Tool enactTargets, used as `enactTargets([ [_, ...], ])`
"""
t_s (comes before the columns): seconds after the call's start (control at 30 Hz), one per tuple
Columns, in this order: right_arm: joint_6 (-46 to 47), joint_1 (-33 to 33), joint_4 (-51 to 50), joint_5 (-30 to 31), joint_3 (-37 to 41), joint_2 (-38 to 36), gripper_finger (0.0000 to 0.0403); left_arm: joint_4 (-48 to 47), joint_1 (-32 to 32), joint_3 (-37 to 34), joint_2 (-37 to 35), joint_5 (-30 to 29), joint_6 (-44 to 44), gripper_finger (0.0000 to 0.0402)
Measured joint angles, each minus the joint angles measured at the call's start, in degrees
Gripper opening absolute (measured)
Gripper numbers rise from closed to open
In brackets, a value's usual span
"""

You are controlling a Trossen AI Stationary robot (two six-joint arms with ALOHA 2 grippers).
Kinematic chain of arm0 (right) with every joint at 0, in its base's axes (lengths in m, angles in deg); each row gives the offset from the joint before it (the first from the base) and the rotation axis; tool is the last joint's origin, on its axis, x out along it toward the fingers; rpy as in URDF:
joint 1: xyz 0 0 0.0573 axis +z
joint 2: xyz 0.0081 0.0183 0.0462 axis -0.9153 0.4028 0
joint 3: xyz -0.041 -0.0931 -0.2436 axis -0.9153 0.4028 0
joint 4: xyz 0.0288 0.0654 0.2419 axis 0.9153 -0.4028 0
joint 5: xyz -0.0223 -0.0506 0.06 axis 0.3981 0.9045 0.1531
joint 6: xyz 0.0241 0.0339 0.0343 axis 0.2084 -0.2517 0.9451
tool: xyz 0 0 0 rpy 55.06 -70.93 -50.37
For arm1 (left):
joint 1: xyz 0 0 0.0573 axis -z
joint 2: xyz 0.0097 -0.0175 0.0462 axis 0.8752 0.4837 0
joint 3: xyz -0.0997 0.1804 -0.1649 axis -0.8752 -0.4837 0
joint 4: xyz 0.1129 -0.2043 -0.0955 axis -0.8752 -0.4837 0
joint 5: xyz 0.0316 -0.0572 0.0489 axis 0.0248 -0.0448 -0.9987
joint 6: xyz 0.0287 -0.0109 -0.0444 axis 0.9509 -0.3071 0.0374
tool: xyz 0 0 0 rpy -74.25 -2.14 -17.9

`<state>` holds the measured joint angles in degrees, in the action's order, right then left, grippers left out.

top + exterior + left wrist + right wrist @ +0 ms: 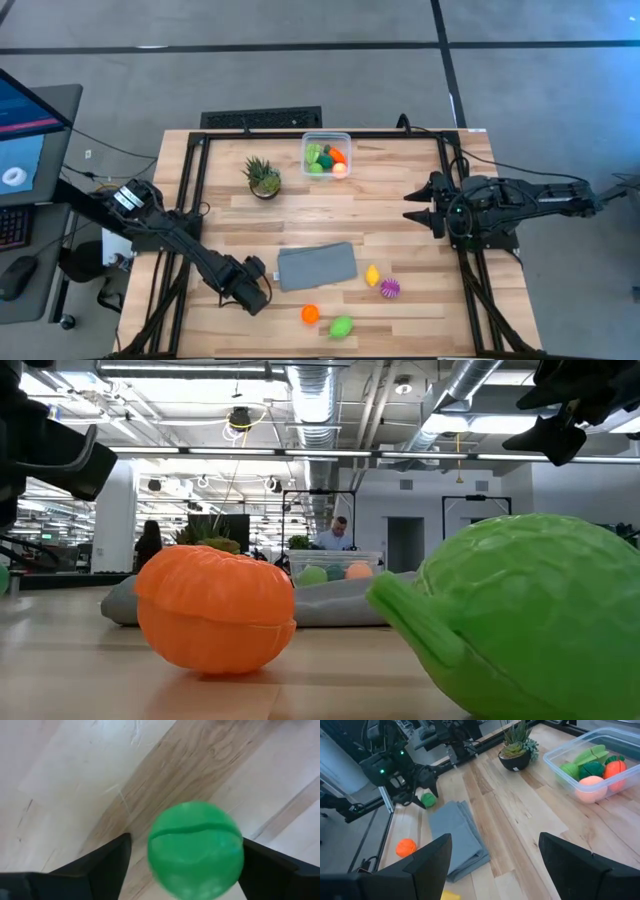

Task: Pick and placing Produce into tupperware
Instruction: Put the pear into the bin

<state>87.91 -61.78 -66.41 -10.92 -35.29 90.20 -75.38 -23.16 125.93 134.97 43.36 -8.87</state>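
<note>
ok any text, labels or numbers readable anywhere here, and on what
None can be read.
Monitor beside the table: shows graphics, any text too small to read.
Produce, tupperware, grey cloth and potted plant: no labels readable.

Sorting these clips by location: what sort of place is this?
Probably a robotics lab in an open industrial office. The low view shows exposed ceiling ducts and a person at a desk beyond the table; the high view shows a monitor beside the wooden table.
</note>
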Motion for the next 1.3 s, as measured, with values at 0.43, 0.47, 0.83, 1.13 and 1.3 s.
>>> enactTargets([
  [0.43, -0.1, 0.0, 0.0, 0.0, 0.0, 0.0, 0.0322, -0.8, 0.0, -0.1, -0.1, 0.4, 0.0, 0.0211],
  [0.47, -0.1, 0.0, 0.0, 0.0, 0.0, 0.0, 0.0322, -0.9, 0.0, -0.1, -0.1, 0.4, 0.0, 0.0209],
  [0.83, -0.2, 0.0, 0.0, 0.0, 0.0, 0.0, 0.0322, -3.3, 0.0, 2.3, -0.8, -0.3, 2.0, 0.0218],
  [1.13, -0.1, 0.0, 0.0, 0.0, 0.0, 0.0, 0.0322, -2.9, -0.4, 2.3, -5.9, -12.1, -2.2, 0.0216],
  [1.3, -0.1, 0.0, 0.0, 0.0, 0.0, 0.0, 0.0322, -3.4, -1.2, 2.3, -9.5, -19.4, -2.6, 0.022],
])
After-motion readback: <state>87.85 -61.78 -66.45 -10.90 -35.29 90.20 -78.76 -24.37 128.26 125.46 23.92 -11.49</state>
